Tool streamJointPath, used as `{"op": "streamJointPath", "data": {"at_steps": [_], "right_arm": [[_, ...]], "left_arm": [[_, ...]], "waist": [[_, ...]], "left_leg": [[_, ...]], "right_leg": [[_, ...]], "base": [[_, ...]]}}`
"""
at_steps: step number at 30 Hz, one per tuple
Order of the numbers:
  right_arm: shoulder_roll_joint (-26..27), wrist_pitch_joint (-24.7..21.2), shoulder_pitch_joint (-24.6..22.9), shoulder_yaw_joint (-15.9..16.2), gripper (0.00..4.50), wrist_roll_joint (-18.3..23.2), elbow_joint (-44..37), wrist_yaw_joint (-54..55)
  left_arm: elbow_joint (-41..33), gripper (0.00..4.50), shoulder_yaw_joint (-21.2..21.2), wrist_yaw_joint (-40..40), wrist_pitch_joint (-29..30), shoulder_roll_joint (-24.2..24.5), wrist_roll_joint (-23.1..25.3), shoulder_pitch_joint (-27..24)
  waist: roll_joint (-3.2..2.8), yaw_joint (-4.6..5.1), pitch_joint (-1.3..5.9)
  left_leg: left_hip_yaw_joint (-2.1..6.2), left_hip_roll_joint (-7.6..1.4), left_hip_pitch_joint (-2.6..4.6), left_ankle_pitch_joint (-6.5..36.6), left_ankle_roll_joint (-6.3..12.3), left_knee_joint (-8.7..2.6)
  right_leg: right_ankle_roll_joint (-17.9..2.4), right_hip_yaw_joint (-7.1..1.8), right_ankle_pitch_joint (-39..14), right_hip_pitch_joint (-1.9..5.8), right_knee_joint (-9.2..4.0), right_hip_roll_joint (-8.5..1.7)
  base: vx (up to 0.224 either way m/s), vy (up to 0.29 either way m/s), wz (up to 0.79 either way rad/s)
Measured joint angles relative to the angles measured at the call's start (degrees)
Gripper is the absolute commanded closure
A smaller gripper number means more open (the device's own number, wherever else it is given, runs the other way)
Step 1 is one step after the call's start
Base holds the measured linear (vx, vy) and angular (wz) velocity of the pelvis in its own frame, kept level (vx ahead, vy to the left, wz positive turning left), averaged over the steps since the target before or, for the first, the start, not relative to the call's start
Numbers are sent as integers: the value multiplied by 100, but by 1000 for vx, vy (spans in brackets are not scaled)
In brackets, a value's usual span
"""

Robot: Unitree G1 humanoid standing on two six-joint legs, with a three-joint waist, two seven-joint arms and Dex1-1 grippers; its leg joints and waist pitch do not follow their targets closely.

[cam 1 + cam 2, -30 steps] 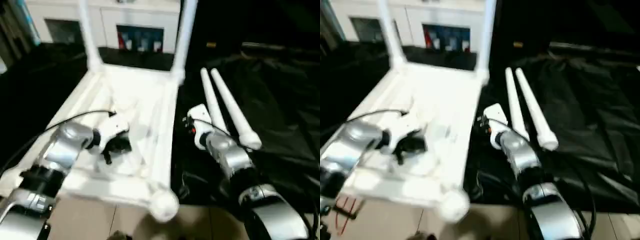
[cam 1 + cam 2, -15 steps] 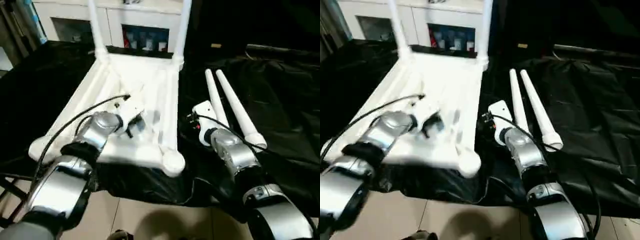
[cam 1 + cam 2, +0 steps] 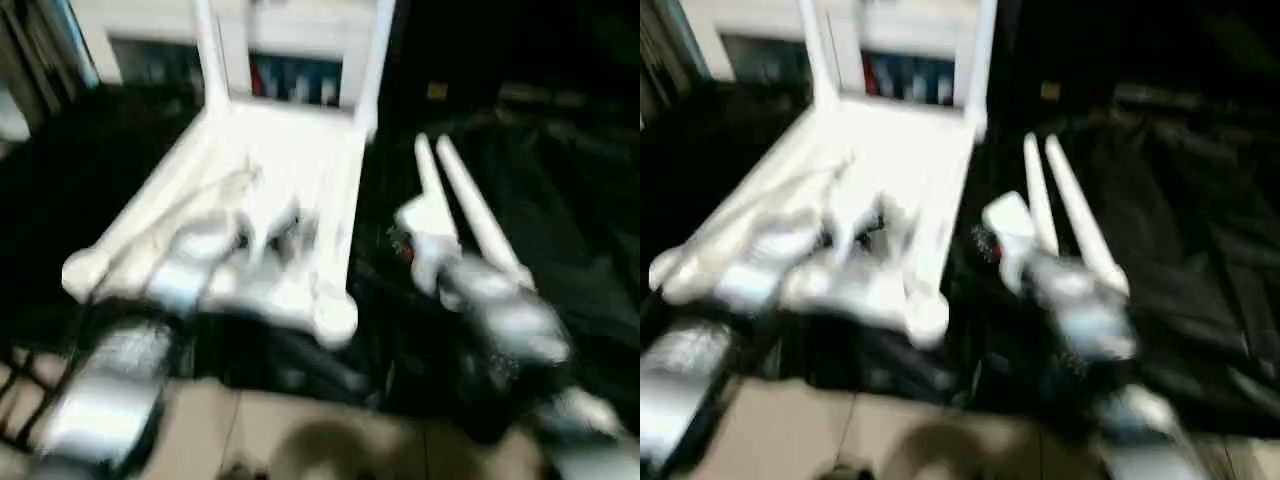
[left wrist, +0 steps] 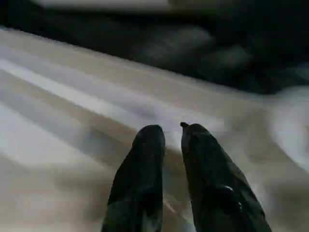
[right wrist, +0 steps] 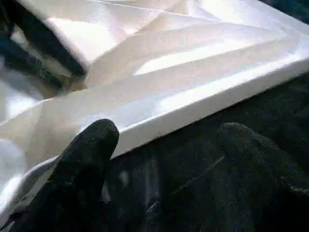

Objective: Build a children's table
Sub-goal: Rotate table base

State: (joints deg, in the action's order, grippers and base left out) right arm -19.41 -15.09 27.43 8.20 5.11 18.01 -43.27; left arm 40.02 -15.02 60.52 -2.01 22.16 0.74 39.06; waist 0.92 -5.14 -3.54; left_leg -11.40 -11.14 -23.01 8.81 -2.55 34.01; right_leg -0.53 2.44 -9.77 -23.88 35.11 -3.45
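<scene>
Two legs lie loose on the black cloth beside the upturned table top, two already socketed (far corners). Left gripper, fingers nearly together, hovers over the ribs; right gripper spreads wide at the top's edge.

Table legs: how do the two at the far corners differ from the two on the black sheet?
The far legs stand upright in the tabletop's corner sockets; the spare legs lie flat on the black sheet, unattached. The far pair stands apart; the spare pair lies side by side. All are white tubes.
</scene>
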Motion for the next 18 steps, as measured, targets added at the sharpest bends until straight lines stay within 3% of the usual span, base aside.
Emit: {"op": "streamJointPath", "data": {"at_steps": [3,7,18], "right_arm": [[-376,-119,-141,263,69,150,-557,-634],[-868,-360,-333,351,69,207,-1052,-1106],[-1093,-866,-511,357,69,374,-1566,-1361]], "left_arm": [[-509,360,-319,599,193,348,-96,-87],[-888,360,-458,1231,511,722,-98,-147],[-1757,360,-775,1884,1299,956,-89,-254]], "waist": [[4,-9,-2],[4,-3,-2],[3,12,-2]], "left_leg": [[0,-3,6,0,-2,-1],[-2,2,25,0,-2,-1],[-1,1,62,1,-3,-5]], "right_leg": [[-1,2,1,4,6,-1],[22,-5,-12,24,1,-3],[20,-5,-9,50,5,-2]], "base": [[0,0,0],[0,0,0],[0,0,0]]}}
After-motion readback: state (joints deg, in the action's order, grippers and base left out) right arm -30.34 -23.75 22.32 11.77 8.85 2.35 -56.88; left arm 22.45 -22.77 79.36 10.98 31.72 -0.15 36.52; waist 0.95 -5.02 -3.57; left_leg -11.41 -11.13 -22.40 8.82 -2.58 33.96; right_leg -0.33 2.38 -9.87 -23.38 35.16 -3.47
